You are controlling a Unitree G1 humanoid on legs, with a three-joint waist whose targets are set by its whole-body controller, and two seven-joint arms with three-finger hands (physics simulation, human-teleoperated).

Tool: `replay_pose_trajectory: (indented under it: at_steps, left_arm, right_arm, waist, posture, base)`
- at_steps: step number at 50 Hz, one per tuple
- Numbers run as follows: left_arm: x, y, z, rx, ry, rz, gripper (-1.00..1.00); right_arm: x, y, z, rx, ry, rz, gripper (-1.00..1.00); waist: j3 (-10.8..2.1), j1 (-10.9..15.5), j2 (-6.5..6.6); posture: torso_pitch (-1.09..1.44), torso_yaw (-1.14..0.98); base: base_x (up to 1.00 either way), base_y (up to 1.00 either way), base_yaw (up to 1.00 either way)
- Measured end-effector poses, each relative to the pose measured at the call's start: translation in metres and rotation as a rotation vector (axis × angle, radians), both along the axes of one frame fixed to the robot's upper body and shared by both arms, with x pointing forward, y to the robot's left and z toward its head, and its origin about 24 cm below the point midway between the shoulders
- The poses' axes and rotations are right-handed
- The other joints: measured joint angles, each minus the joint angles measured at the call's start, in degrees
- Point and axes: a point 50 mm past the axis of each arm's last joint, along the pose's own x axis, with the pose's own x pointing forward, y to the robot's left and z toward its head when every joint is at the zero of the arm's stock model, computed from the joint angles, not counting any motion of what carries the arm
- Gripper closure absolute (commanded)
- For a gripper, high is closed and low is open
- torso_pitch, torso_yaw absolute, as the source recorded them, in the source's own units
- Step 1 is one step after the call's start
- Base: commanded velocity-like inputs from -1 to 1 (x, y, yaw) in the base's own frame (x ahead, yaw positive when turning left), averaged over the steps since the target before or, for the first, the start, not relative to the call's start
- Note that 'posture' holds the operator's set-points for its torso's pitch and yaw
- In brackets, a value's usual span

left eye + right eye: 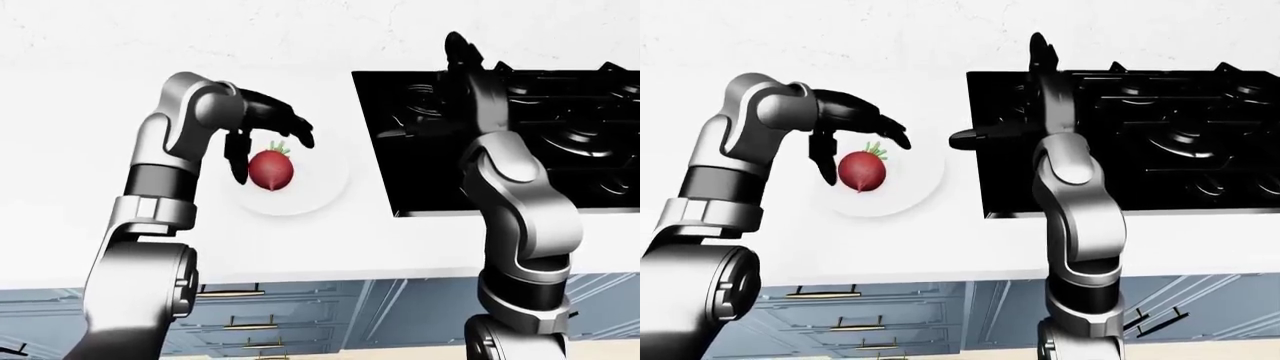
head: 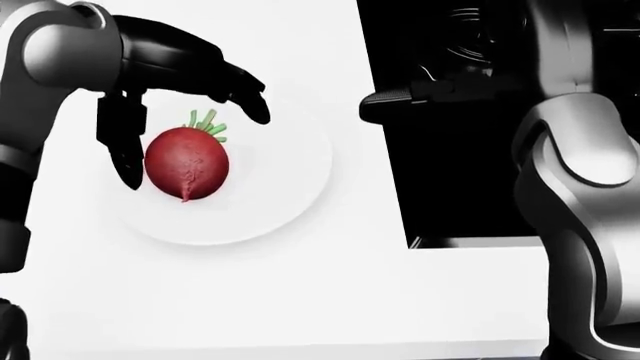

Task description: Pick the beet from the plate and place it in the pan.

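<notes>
While the round red beet with short green stalks (image 2: pixel 186 163) lies on the flat white plate (image 2: pixel 285 187) on the white counter (image 2: pixel 300 300), the robot's black three-fingered left hand (image 2: pixel 170 97) arches over it with its fingers spread wide: one finger hangs down just beside the beet's left flank in the head view, the others reach over its top toward the right, and nothing is closed round it. That bracket looks like a staging for a pinch from both sides, with the beet not yet lifted. The black stove top (image 1: pixel 560 150) fills the right of the views, and the right hand's dark thumb juts toward the plate (the pan is black on black, hard to make out). The head view shows the finger-to-beet gap closely; the eye views show the whole left arm and the right hand (image 1: pixel 1042 46), raised over the stove, though I cannot tell its fingers' spread.
</notes>
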Motion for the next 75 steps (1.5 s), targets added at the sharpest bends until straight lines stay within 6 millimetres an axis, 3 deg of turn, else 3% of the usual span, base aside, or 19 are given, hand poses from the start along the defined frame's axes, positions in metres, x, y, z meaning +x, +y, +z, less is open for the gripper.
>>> replay_pose_trajectory:
  at_steps: [5, 23, 35, 38, 67, 68, 75]
  left_arm:
    - [-0.001, -0.002, 0.002, -0.001, -0.004, -0.016, -0.31]
    - [-0.005, -0.003, -0.005, 0.021, -0.021, -0.055, -0.32]
    - [-0.006, -0.004, -0.004, 0.036, -0.022, -0.062, -0.05]
    - [-0.006, -0.004, -0.004, 0.035, -0.024, -0.06, -0.11]
    - [0.001, -0.004, 0.004, 0.011, -0.056, -0.044, 0.32]
    - [0.001, -0.004, 0.003, 0.01, -0.055, -0.045, 1.0]
    - [0.002, -0.004, 0.019, -0.015, -0.046, -0.036, 1.0]
  right_arm:
    - [0.0, 0.0, 0.001, 0.0, -0.003, -0.001, -1.0]
    - [0.001, 0.001, -0.002, -0.002, 0.004, 0.003, -1.0]
    - [0.0, 0.001, 0.0, -0.003, 0.0, 0.004, -1.0]
    - [0.0, 0.001, -0.001, -0.004, 0.003, 0.003, -1.0]
    - [0.001, 0.001, -0.002, -0.003, 0.005, 0.004, -1.0]
    - [0.001, 0.001, -0.003, -0.003, 0.006, 0.004, -1.0]
    - [0.001, 0.001, -0.002, -0.004, 0.005, 0.001, -1.0]
  waist:
    - [-0.04, 0.0, -0.03]
    - [-0.02, 0.1, -0.03]
    - [-0.02, 0.1, 0.0]
    - [-0.01, 0.1, 0.0]
    - [-0.02, -0.1, -0.02]
    - [-0.04, -0.1, 0.01]
    - [0.2, 0.0, -0.12]
  posture:
    - [0.0, 0.0]
    - [0.0, 0.0]
    - [0.0, 0.0]
    - [0.0, 0.0]
    - [0.0, 0.0]
    - [0.0, 0.0]
    - [0.0, 0.0]
  base:
    - [0.0, 0.0, 0.0]
    - [0.0, 0.0, 0.0]
    - [0.0, 0.0, 0.0]
    - [0.0, 0.0, 0.0]
    - [0.0, 0.0, 0.0]
    - [0.0, 0.0, 0.0]
    - [0.0, 0.0, 0.0]
